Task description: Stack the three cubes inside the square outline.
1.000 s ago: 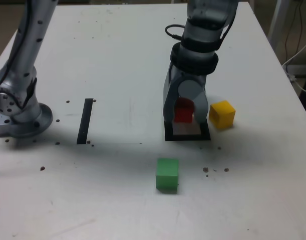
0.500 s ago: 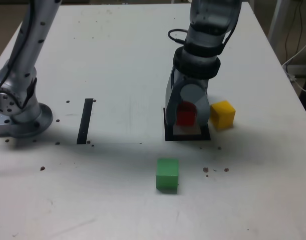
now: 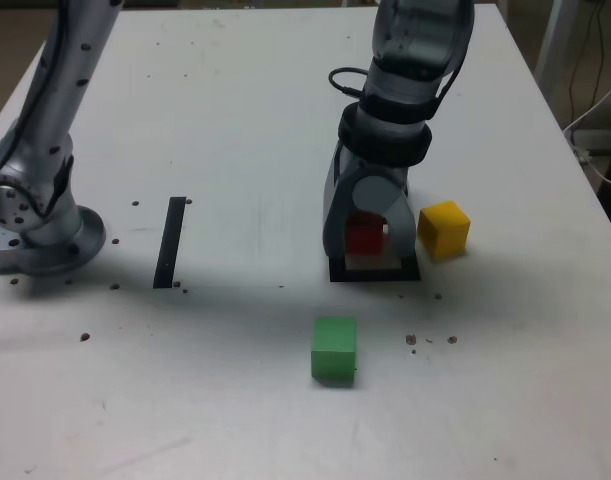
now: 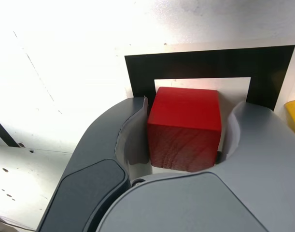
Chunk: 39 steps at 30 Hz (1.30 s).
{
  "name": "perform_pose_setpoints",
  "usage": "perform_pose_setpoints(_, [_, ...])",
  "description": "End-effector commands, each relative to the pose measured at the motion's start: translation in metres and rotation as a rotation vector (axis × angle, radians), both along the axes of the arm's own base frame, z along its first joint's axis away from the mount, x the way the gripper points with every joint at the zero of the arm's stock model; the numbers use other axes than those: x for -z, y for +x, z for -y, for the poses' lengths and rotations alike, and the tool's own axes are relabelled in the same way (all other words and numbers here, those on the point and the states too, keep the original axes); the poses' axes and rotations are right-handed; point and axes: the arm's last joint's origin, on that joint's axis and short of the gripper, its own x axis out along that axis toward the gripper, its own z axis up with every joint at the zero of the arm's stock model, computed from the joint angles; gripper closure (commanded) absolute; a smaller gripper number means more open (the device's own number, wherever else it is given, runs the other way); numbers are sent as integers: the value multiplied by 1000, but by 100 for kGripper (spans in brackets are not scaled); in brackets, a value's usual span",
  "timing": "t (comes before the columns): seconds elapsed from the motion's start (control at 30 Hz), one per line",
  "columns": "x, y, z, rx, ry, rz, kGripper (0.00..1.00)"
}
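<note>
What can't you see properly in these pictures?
- Whether the red cube touches the table: the end effector hides its underside in both views.
- The rear of the square outline: the end effector covers it in the exterior view.
- The yellow cube: cut by the wrist view's edge.
- The green cube: absent from the wrist view.

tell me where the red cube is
In the exterior view, the red cube sits between the gripper fingers over the square outline, left of the yellow cube.
</note>
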Motion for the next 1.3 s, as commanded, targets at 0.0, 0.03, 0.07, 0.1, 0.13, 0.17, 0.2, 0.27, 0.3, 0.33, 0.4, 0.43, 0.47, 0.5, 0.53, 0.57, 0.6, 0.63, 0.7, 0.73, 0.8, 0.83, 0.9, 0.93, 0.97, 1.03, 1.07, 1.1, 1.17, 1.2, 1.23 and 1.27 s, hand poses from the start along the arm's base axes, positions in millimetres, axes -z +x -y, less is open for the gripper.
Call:
perform_pose_setpoints(0.0, [-3, -1, -1, -1, -2, 8, 1])
perform_pose_setpoints(0.03, [-4, -1, -1, -2, -1, 11, 1])
perform_pose_setpoints(0.07, [-6, -2, -1, -2, -1, 14, 1])
perform_pose_setpoints(0.1, [-7, -3, -1, -3, 0, 18, 1])
perform_pose_setpoints(0.13, [-9, -4, -1, -4, 1, 22, 1])
perform_pose_setpoints(0.17, [-11, -5, -1, -6, 3, 26, 1])
perform_pose_setpoints(0.2, [-14, -7, -1, -7, 6, 31, 1])
perform_pose_setpoints(0.27, [-19, -10, -2, -12, 16, 40, 1])
perform_pose_setpoints(0.3, [-22, -12, -2, -15, 23, 45, 1])
perform_pose_setpoints(0.33, [-24, -14, -2, -18, 32, 48, 1])
perform_pose_setpoints(0.4, [-29, -19, -3, -27, 51, 54, 1])
perform_pose_setpoints(0.43, [-32, -21, -4, -32, 62, 58, 1])
perform_pose_setpoints(0.47, [-35, -23, -4, -37, 73, 62, 1])
perform_pose_setpoints(0.5, [-37, -25, -5, -41, 83, 67, 1])
perform_pose_setpoints(0.53, [-40, -26, -5, -44, 93, 72, 1])
perform_pose_setpoints(0.57, [-43, -28, -5, -46, 103, 79, 1])
perform_pose_setpoints(0.6, [-47, -29, -5, -47, 116, 88, 1])
perform_pose_setpoints(0.63, [-50, -29, -5, -46, 124, 95, 1])
perform_pose_setpoints(0.7, [-55, -27, -4, -44, 140, 108, 1])
perform_pose_setpoints(0.73, [-57, -26, -3, -43, 147, 112, 1])
perform_pose_setpoints(0.8, [-60, -21, -2, -43, 157, 119, 1])
perform_pose_setpoints(0.83, [-61, -18, -2, -46, 162, 122, 1])
perform_pose_setpoints(0.9, [-64, -13, -2, -57, 172, 128, 1])
perform_pose_setpoints(0.93, [-66, -11, -1, -63, 176, 131, 1])
perform_pose_setpoints(0.97, [-68, -8, -1, -70, 180, 134, 1])
perform_pose_setpoints(1.03, [-73, -4, 1, -86, 188, 141, 1])
perform_pose_setpoints(1.07, [-76, -2, 2, -95, 192, 144, 1])
perform_pose_setpoints(1.1, [-78, 0, 3, -104, 194, 147, 1])
perform_pose_setpoints(1.17, [-81, 4, 6, -123, 194, 152, 1])
perform_pose_setpoints(1.2, [-83, 7, 7, -131, 191, 152, 1])
perform_pose_setpoints(1.23, [-83, 11, 8, -140, 183, 153, 1])
perform_pose_setpoints(1.27, [-84, 15, 8, -147, 176, 153, 1])
